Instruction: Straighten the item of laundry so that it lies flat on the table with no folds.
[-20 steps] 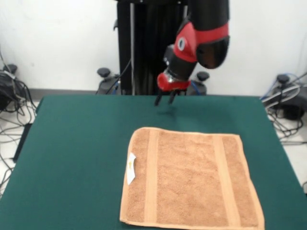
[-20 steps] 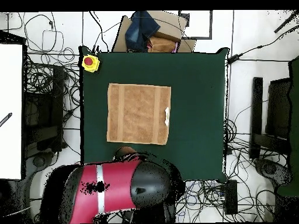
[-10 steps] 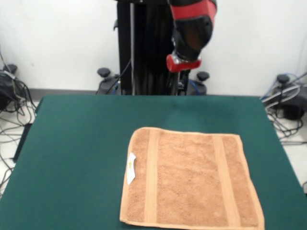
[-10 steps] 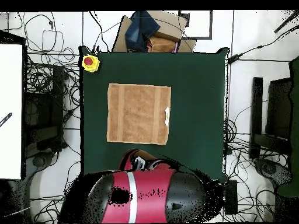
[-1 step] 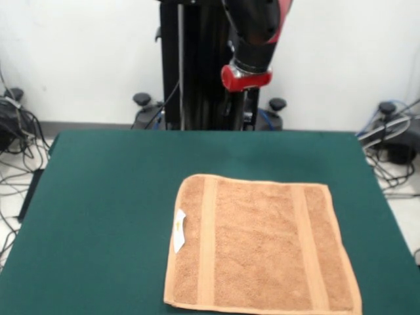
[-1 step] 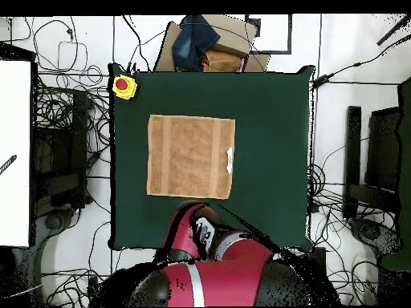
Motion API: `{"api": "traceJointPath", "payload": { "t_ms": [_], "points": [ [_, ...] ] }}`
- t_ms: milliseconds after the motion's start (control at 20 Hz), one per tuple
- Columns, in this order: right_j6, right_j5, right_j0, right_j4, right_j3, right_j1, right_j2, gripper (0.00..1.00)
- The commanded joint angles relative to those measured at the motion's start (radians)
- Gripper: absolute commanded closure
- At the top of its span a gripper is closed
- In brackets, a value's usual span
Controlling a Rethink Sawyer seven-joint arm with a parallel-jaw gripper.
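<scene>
The towel (image 5: pixel 259 246) is seen spread flat on the green bench (image 5: pixel 105 216), with no folds visible. In the front view it lies toward the near edge and somewhat right of the middle. Two paler woven bands run across it, one near each side, and a white tag (image 5: pixel 178 231) sticks out from its left edge. In the overhead view the towel (image 6: pixel 191 156) is placed left of the bench's centre, with the tag (image 6: pixel 230 156) on its right edge.

The arm (image 5: pixel 252 39) is held high over the far edge of the bench, well apart from the towel. Its red collar is visible, and the claw (image 5: pixel 244 108) below it is spread, its dark fingers faint against the dark pedestal. In the overhead view the arm (image 6: pixel 210 261) covers the bench's bottom edge.

Nothing lies between the arm and the towel. A yellow box with a red button (image 6: pixel 123 86) is set at one corner of the bench. A cardboard box with dark cloth (image 6: pixel 207 44) is seen just beyond the top edge. Cables (image 6: pixel 60 112) are strewn over the pale floor on both sides. A white wall (image 5: pixel 79 59) is seen behind.
</scene>
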Motion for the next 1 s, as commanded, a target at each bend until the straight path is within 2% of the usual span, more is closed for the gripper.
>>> {"api": "traceJointPath", "payload": {
  "t_ms": [50, 200, 300, 500, 550, 1000],
  "points": [
    [-0.041, -0.046, -0.013, 0.034, -0.085, -0.027, 0.036, 0.00],
    [-0.035, -0.064, -0.047, 0.069, -0.091, -0.026, 0.056, 0.00],
    [-0.071, -0.065, -0.083, 0.093, -0.093, -0.009, 0.081, 0.00],
    [-0.059, -0.037, -0.074, 0.121, -0.099, -0.009, 0.070, 0.00],
    [-0.060, -0.038, -0.073, 0.126, -0.100, -0.008, 0.068, 1.00],
    [-0.005, -0.060, -0.036, 0.100, -0.117, -0.014, 0.039, 1.00]
  ]
}}
